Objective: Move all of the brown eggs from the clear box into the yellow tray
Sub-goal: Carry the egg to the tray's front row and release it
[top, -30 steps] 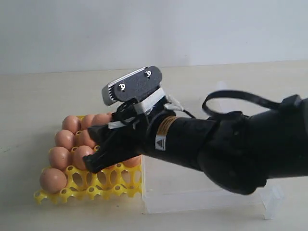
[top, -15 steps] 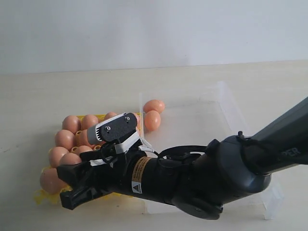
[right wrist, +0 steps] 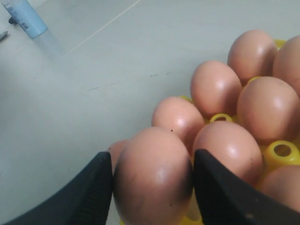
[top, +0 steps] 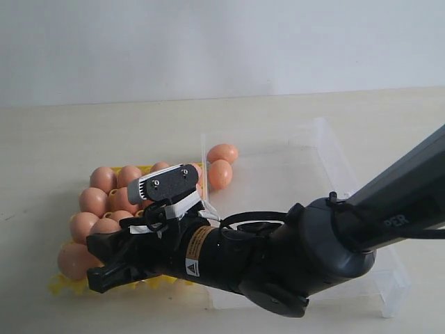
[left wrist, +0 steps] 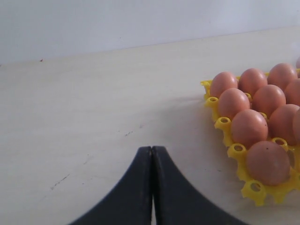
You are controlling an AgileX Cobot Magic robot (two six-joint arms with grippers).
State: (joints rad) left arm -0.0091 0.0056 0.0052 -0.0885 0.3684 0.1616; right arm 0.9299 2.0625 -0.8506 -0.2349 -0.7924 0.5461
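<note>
The yellow tray (top: 66, 284) lies at the left with several brown eggs (top: 103, 178) in its cups. Two more brown eggs (top: 221, 173) rest in the far left corner of the clear box (top: 334, 167). My right gripper (top: 101, 263) reaches across low over the tray's near rows. In the right wrist view it (right wrist: 153, 180) is shut on a brown egg (right wrist: 152, 173), just above the tray (right wrist: 281, 152) and beside seated eggs (right wrist: 215, 86). My left gripper (left wrist: 152, 150) is shut and empty above bare table, left of the tray (left wrist: 234, 151) and its eggs (left wrist: 248, 127).
The right arm's black body (top: 292, 257) covers the box's near left part and the tray's near right cups. A pale tube with a blue end (right wrist: 23, 18) lies on the table far beyond the tray in the right wrist view.
Over the last second the right gripper has swung down and toward the tray's near left rows, uncovering the two eggs in the box. In the last half second it barely moved.
</note>
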